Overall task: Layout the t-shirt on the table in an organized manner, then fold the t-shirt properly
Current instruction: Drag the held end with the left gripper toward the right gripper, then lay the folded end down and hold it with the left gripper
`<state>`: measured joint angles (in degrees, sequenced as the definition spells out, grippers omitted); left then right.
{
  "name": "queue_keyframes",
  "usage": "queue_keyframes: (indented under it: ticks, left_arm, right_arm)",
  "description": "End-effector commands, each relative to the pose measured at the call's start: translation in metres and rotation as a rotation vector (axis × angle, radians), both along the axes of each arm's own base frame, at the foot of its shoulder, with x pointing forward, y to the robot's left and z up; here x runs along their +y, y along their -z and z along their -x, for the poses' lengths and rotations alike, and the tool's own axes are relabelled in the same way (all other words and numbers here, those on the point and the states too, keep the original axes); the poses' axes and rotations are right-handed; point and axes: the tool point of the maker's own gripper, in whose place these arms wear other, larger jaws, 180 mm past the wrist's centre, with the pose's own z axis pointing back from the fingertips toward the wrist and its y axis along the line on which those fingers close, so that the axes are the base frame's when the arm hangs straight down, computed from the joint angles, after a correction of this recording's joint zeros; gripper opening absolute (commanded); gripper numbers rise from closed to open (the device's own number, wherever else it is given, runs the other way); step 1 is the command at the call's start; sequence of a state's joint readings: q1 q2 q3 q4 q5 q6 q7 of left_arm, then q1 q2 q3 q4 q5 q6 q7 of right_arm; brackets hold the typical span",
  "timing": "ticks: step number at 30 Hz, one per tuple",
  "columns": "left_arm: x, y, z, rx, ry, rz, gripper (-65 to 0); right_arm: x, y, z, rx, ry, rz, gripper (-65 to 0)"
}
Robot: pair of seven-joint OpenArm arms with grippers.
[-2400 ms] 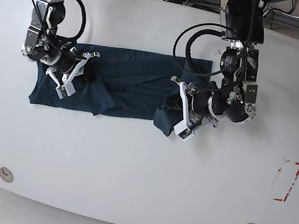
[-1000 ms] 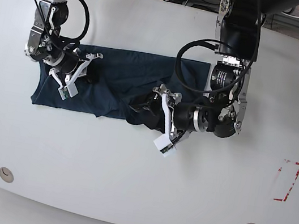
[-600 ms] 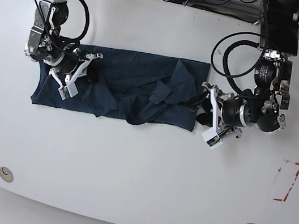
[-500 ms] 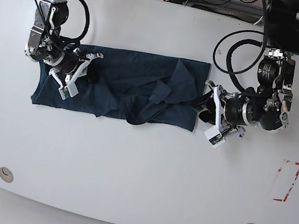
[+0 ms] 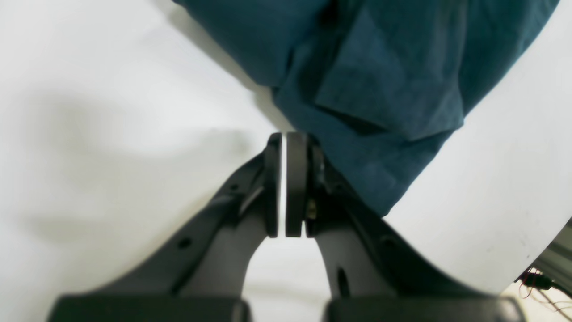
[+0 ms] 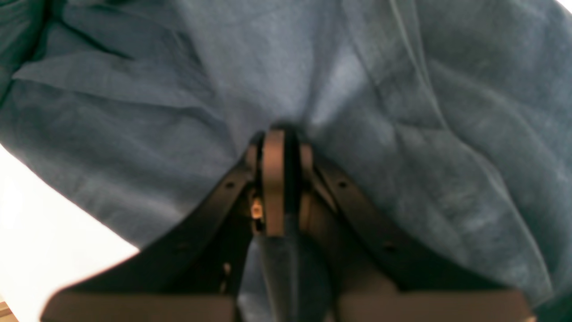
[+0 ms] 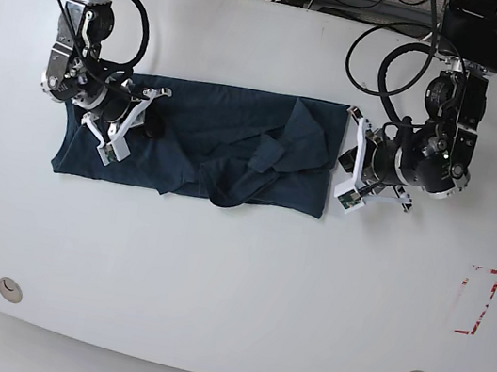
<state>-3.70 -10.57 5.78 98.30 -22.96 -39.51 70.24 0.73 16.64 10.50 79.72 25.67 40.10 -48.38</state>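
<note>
Since earlier, left gripper (image 5: 284, 188) has released the shirt (image 7: 208, 141) and closed empty beside it; right gripper (image 6: 279, 179) pinches cloth. Bunched folds could snag, dragging the layout.

right gripper (image 6: 279, 147) with jaws pressed together on a pinched ridge of the t-shirt (image 6: 366, 107), wrinkled dark blue cloth filling nearly the whole view, folds radiating from the pinch, bare white table (image 6: 49, 223) showing at lower left beyond the cloth's edge
</note>
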Motion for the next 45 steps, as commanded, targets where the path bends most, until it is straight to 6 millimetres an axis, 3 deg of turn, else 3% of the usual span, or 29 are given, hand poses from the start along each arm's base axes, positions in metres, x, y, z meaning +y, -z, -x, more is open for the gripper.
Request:
queue_keyframes:
  ticks: [1, 10, 16, 25, 32, 39, 45]
  left_arm:
    - [-0.016, -0.012, -0.009, -0.048, 0.017, 0.030, -65.0]
    - [-0.038, 0.005, -0.008, -0.001, 0.001, 0.029, -65.0]
    - [-0.060, 0.004, -0.006, 0.014, 0.007, 0.079, -65.0]
    - [-0.120, -0.013, 0.002, -0.014, 0.151, 0.138, -65.0]
    - [-0.149, -0.043, 0.006, -0.073, 0.203, 0.230, -65.0]
    - [-0.151, -0.051, 0.005, -0.091, 0.208, 0.252, -65.0]
    - [-0.115, -0.042, -0.006, -0.093, 0.142, 0.196, -65.0]
  right_arm:
    - [-0.008, 0.006, 0.007, 0.038, -0.013, 0.053, -61.0]
    - [-0.008, 0.006, 0.006, 0.037, -0.013, 0.053, -61.0]
    - [-0.008, 0.006, 0.006, 0.037, -0.013, 0.053, -61.0]
    - [-0.008, 0.006, 0.006, 0.037, -0.013, 0.053, -61.0]
    - [-0.007, 0.006, 0.006, 0.037, -0.015, 0.052, -61.0]
    - [-0.007, 0.006, 0.006, 0.037, -0.015, 0.052, -61.0]
    - [-0.007, 0.005, 0.006, 0.035, -0.013, 0.051, -61.0]
